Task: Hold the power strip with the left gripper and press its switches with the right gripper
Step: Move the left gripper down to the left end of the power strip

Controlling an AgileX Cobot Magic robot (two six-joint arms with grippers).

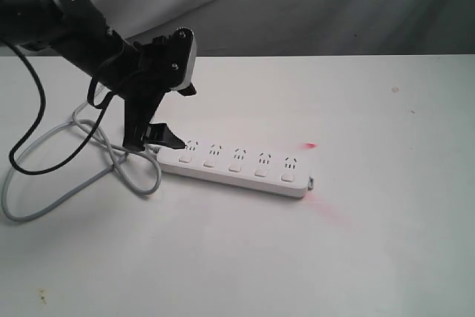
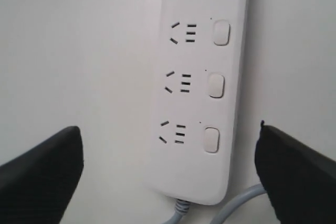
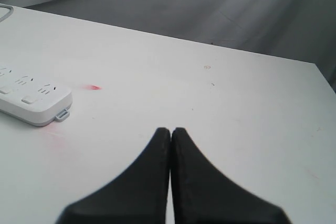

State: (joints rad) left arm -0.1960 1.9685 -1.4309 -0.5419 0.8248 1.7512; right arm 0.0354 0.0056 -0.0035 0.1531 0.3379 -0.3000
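The white power strip [image 1: 237,167] lies flat on the white table, with its switches [image 1: 234,167] in a row along the near side. My left gripper [image 1: 159,139] hangs open over the strip's cord end. In the left wrist view the power strip [image 2: 199,77] runs between the black fingers [image 2: 42,177], with a gap on each side, and the switches [image 2: 211,139] face up. My right gripper [image 3: 171,130] is shut and empty above bare table, well away from the power strip [image 3: 31,100]. It is outside the exterior view.
The strip's grey cord [image 1: 74,183] loops over the table at the left, crossed by the arm's black cable [image 1: 30,109]. A red light spot [image 1: 310,145] lies by the strip's far end. A grey backdrop [image 1: 334,5] rises behind the table's back edge.
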